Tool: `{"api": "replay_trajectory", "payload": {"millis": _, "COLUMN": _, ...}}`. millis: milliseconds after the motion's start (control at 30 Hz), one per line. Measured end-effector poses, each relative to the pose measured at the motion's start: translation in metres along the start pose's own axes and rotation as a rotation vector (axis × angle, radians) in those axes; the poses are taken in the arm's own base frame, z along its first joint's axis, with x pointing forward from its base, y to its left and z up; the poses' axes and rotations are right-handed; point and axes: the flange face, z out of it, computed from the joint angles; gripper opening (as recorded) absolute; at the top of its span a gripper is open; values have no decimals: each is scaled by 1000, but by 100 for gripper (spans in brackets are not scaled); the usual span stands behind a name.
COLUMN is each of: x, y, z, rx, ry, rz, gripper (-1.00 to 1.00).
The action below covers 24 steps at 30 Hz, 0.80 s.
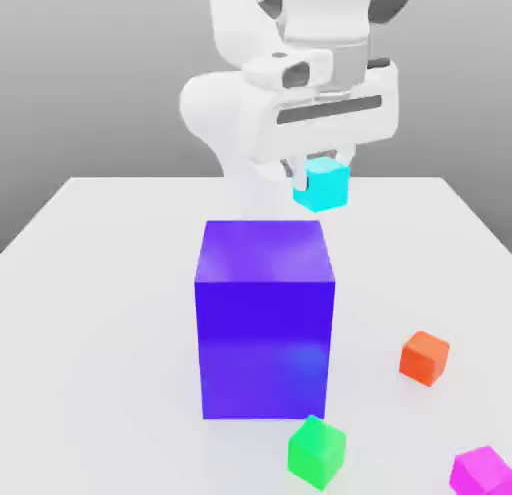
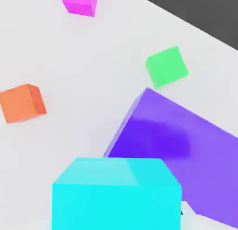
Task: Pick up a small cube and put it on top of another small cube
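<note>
The small cyan cube [image 1: 322,186] hangs in the air under the white hand, high above the table, higher than the top of the big blue-purple block [image 1: 265,318] and near its right side. My gripper [image 1: 322,175] is shut on the cyan cube, its fingers reaching down on either side of the cube's top. In the hand view the cyan cube [image 2: 116,194] sits close to the camera, with the blue-purple block [image 2: 176,145] just beyond it. A small green cube [image 1: 317,451] rests on the table in front of the block.
An orange cube [image 1: 425,358] and a magenta cube [image 1: 483,473] lie on the white table [image 1: 100,283] toward the exterior view's right. The hand view also shows the green cube [image 2: 167,66], orange cube [image 2: 22,102] and magenta cube [image 2: 80,2].
</note>
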Motion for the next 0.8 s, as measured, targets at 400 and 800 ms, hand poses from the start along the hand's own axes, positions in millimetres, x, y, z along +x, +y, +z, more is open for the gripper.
{"api": "replay_trajectory", "payload": {"millis": 400, "x": -10, "y": 2, "z": 63, "rx": -5, "ry": 3, "rz": 95, "gripper": 100}}
{"api": "replay_trajectory", "payload": {"millis": 800, "x": 17, "y": -26, "z": 10, "rx": -62, "ry": 40, "rz": 106, "gripper": 100}}
